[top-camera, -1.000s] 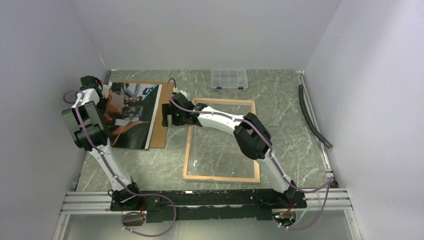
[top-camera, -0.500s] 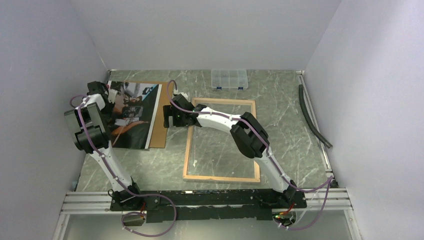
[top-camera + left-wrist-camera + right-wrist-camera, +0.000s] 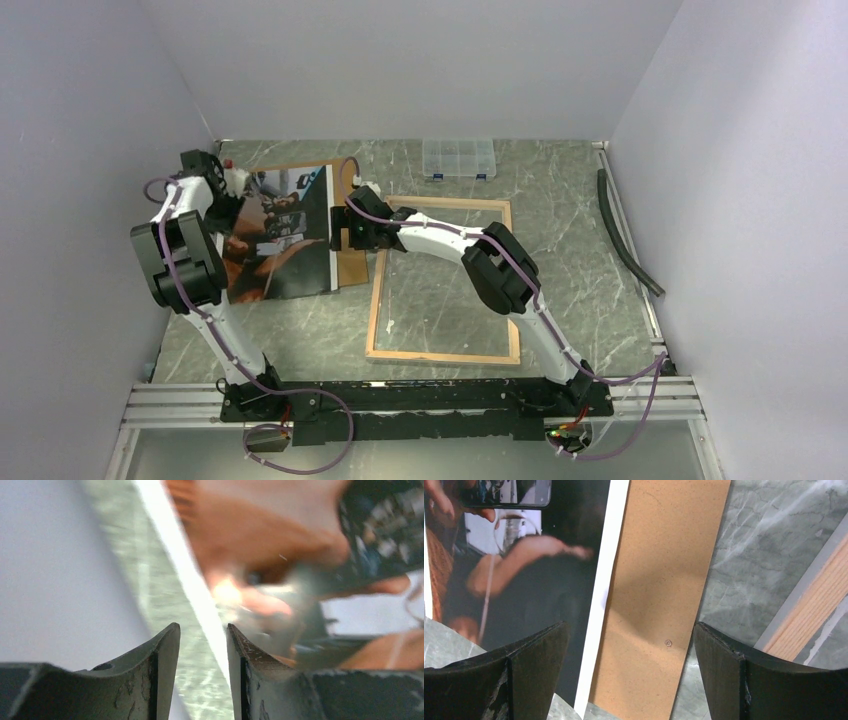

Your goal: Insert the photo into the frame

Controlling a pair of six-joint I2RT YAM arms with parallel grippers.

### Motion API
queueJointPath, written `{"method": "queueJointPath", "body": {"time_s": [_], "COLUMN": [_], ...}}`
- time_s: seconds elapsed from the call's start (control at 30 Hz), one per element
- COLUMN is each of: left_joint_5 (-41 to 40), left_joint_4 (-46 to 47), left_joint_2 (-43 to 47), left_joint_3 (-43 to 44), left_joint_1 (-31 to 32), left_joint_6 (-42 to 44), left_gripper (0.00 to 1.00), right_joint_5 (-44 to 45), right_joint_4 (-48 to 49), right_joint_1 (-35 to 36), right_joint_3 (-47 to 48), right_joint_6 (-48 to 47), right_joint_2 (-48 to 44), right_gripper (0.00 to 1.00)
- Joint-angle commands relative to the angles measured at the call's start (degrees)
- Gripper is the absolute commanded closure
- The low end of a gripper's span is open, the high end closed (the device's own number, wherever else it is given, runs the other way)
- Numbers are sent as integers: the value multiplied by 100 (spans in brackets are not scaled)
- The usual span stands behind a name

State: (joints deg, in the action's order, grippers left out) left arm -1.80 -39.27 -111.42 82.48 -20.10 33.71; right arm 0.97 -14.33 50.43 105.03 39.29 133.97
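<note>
Brown board [image 3: 664, 580] underlies photo [image 3: 285, 235], long axis running away from bases, left of frame [image 3: 445, 355]; left jaws hover over its far-left margin; right jaws gape over its right edge, nearer frame.

Two pincers are in view: one left pincer [image 3: 202, 630] and one right pincer [image 3: 630, 625]. Between them lies one photo [image 3: 280, 235]. One brown backing board [image 3: 659, 595] sits below the right pincer and one frame [image 3: 377, 300] just beside it. Farther from that pincer are one clear compartment box [image 3: 459, 158] and one dark hose [image 3: 612, 225].
</note>
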Motion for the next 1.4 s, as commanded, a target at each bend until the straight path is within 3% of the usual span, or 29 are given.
{"method": "queueJointPath", "body": {"time_s": [0.0, 0.37, 0.6, 0.8, 1.07, 1.37], "left_joint_5": [-628, -1659, -1147, -849, -856, -813], "left_joint_4": [361, 1635, 1208, 1144, 1213, 1176], "left_joint_2": [-175, -739, -857, -548, -432, -443], "left_joint_3": [964, 412, 222, -236, -408, -389], "left_joint_1": [-157, -495, -417, -418, -429, -426], "left_joint_6": [3, 193, -53, -71, -16, -14], "left_gripper": [56, 57, 57, 57, 58, 58], "right_joint_5": [-35, -71, -485, -394, -1754, -2496], "right_joint_4": [221, 299, 356, 456, 1002, 901], "right_joint_1": [-15, -158, -126, -88, 4, 28], "right_joint_3": [-74, -72, -420, -1494, -1923, -1473], "right_joint_6": [59, 183, 347, 615, 1288, 1545], "right_joint_2": [-93, 5, -250, -1362, -1348, -837], "right_gripper": [2, 2, 3, 5, 18, 19]}}
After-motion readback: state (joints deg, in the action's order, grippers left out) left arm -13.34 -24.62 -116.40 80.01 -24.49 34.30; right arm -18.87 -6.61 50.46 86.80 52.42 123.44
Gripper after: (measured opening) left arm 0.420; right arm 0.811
